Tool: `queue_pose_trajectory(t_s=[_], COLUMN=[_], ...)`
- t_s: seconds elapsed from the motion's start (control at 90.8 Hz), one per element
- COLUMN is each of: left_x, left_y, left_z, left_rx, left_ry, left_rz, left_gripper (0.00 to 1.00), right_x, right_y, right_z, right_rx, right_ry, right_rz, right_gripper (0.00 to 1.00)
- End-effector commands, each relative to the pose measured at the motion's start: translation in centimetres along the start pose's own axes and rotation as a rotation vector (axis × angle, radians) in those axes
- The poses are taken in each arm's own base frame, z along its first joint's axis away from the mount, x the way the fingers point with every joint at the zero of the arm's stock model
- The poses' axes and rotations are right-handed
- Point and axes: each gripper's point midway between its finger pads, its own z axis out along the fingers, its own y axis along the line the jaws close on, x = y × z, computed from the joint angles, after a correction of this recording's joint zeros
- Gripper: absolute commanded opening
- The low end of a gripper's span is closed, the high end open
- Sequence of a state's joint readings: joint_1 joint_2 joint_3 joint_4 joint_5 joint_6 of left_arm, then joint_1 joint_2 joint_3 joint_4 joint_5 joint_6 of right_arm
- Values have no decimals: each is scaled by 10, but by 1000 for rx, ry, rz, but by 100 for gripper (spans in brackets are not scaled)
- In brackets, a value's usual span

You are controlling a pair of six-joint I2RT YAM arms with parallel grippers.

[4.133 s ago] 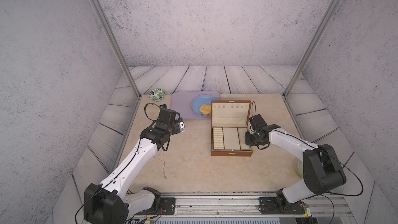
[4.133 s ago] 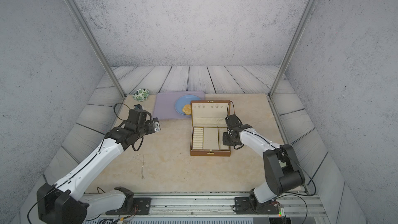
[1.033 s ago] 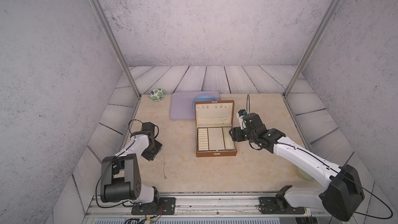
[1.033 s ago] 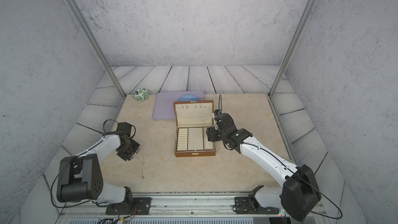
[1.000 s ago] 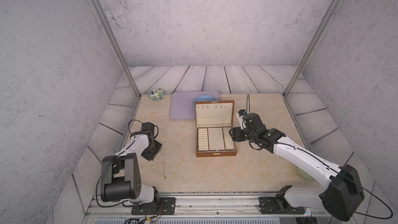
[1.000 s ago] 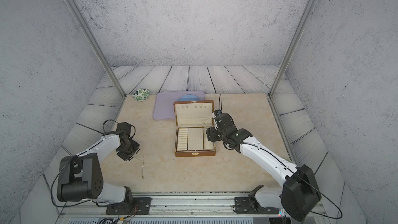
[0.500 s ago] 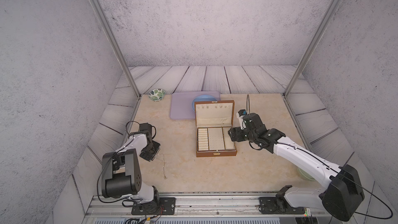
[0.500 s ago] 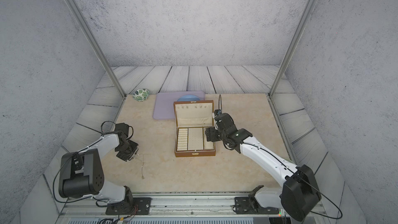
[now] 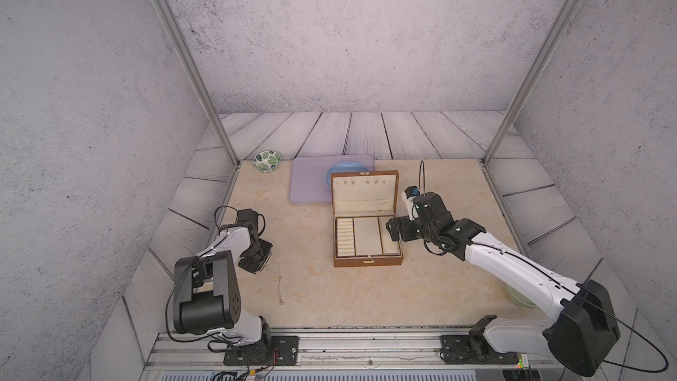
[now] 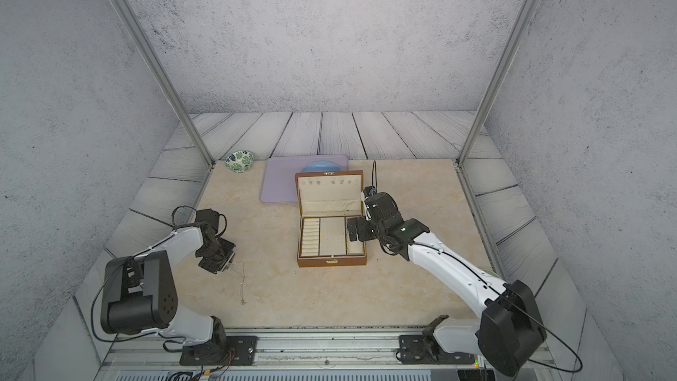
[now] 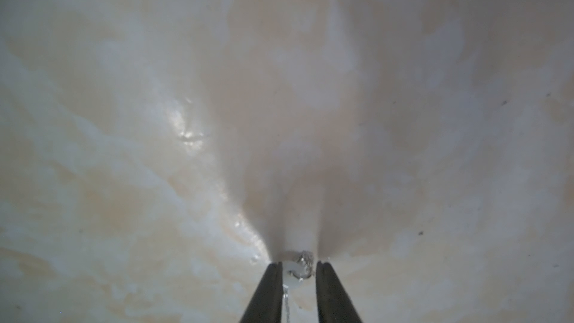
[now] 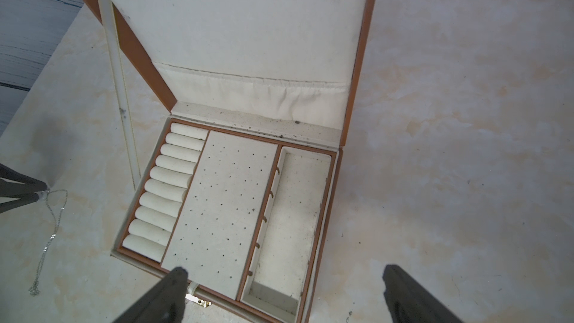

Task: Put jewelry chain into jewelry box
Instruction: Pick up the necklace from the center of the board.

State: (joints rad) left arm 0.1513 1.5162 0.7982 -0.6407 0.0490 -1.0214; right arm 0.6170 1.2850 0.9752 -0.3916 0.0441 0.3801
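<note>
One jewelry chain (image 9: pixel 279 280) lies nearest on the bench (image 9: pixel 329 295), running from near the front edge up to the left gripper (image 9: pixel 263 262), one of two. Its jaws stand a narrow gap apart astride the chain's bunched end, and no pinch shows. The left wrist view shows that meeting closest. Farther in sits one jewelry box (image 9: pixel 366 262), lid up, empty. The right gripper (image 9: pixel 395 230) hovers at its right side, spread wide, holding nothing. The right wrist view alone lets the ten ring rolls (image 12: pixel 167 187) be counted. Farthest, only in the top views: one lilac tray (image 9: pixel 307 181), one blue plate (image 9: pixel 339 174), one leaf-patterned bowl (image 9: pixel 266 162).
</note>
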Motion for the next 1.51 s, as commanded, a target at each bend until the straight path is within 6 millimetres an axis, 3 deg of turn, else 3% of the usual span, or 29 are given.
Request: queue_pose_trajectory(t_s=[0.0, 0.198, 0.286, 0.352, 0.451, 0.594, 0.683, 0.903, 1.31, 1.497], left_x=[-3, -10, -12, -14, -12, -5, -1, -7, 1, 5], left_y=[3, 4, 3, 3, 2, -1, -4, 5, 16, 19], left_z=[2, -7, -15, -21, -24, -16, -11, -7, 14, 13], left_rx=[-19, -36, -33, -29, -16, 1, 18, -37, -77, -61], left_ry=[1, -22, -36, -47, -42, 0, 25, -9, 29, 24], left_rz=[-14, 3, 14, 14, 10, -28, -42, 10, 99, 103], left_gripper=[20, 17, 5, 4, 4, 27, 33, 31, 23, 16], right_x=[0, 0, -1, -1, -1, 0, 0, 1, 2, 2], right_y=[0, -1, -2, -1, -1, -1, -1, -2, -2, -2], right_z=[-2, -2, -2, -2, -1, 0, 0, 0, 3, 3], right_rx=[6, 9, 12, 11, 11, 8, 9, 13, 14, 16], right_ry=[-8, -10, -11, -12, -11, -8, -7, -5, 2, 2], right_rz=[-8, -7, -7, -8, -7, -5, -5, -7, -3, -3], right_gripper=[99, 99, 99, 99, 99, 99, 99, 99, 99, 99])
